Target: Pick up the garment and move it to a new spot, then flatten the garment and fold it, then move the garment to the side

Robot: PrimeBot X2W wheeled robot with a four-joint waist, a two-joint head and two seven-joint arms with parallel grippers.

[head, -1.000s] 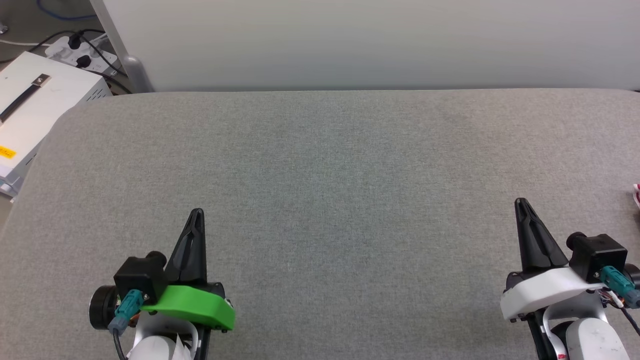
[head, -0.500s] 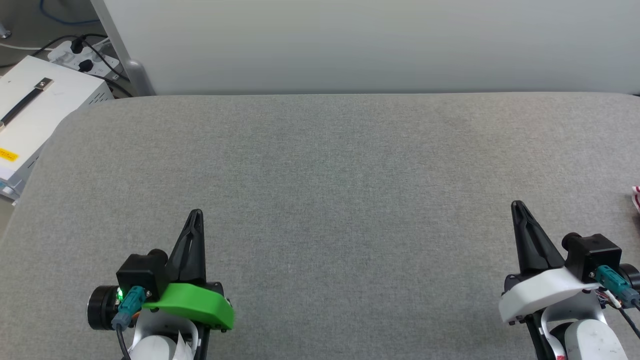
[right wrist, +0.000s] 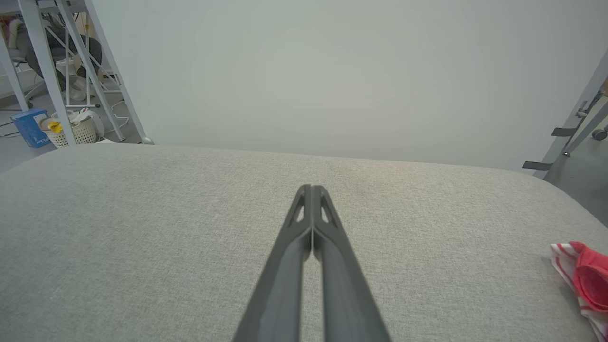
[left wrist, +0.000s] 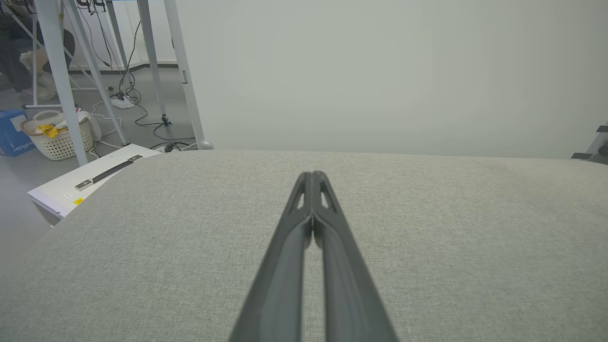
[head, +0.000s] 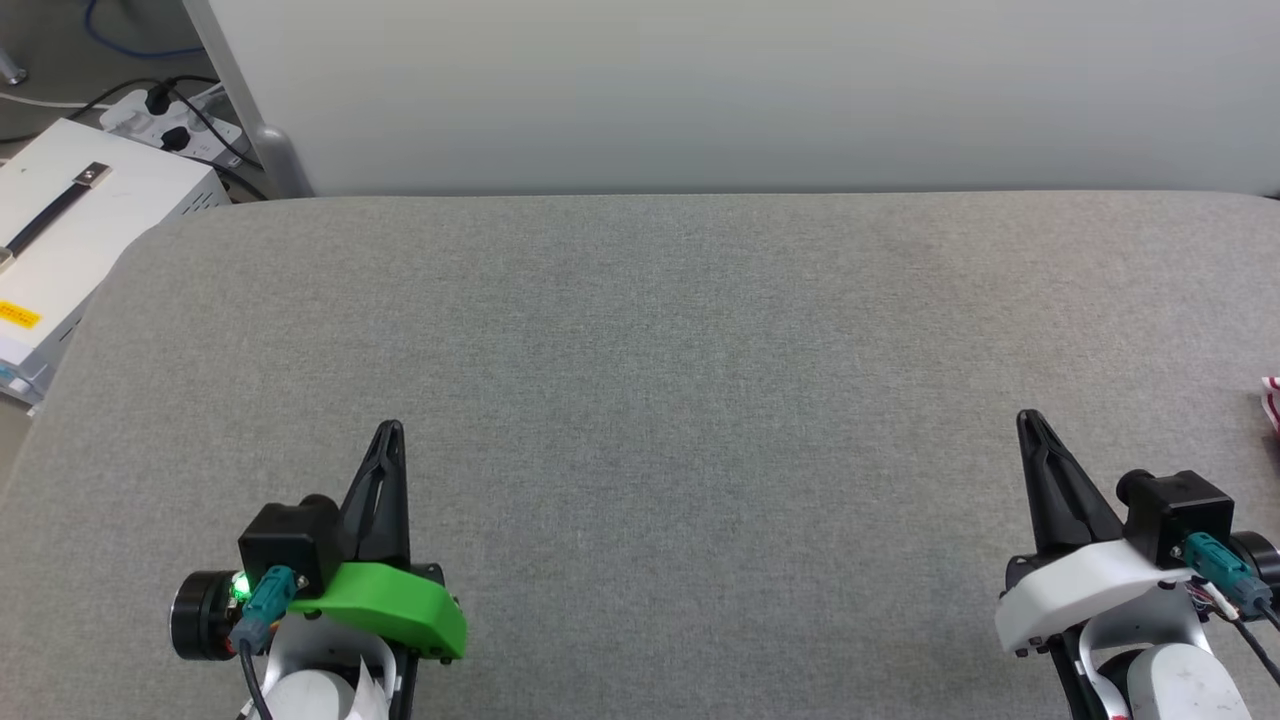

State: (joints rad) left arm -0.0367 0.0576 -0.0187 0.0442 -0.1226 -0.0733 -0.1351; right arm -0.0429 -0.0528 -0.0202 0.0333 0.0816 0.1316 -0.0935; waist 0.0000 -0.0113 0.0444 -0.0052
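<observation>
Garment (right wrist: 586,280): a small part shows, red cloth with white-and-red striped trim, lying on the grey padded table (head: 640,350) at its far right edge, cut off by the frame.

Right gripper (head: 1028,420): fingers pressed together, nothing between them, held low over the table and pointing away from the robot. The garment lies well off to its right, not touching it.

Left gripper (head: 388,430): fingers likewise together and empty, over the table's left half, well apart from the garment.

Outward: bare grey cloth between and ahead of both grippers; a pale wall panel (head: 700,90) behind the table. Off the table's left corner stand a white box (head: 80,220) and a power strip (head: 160,110); a laundry basket (left wrist: 59,137) sits on the floor beyond.

Judgement: too little of the garment shows to tell whether it is folded or bunched. The scene fits a garment waiting at the edge to be fetched, and equally a folded one already set aside with the arms parked. Either way, doing this well depends on a fuller look at the cloth at the right edge, since its lie decides everything.
</observation>
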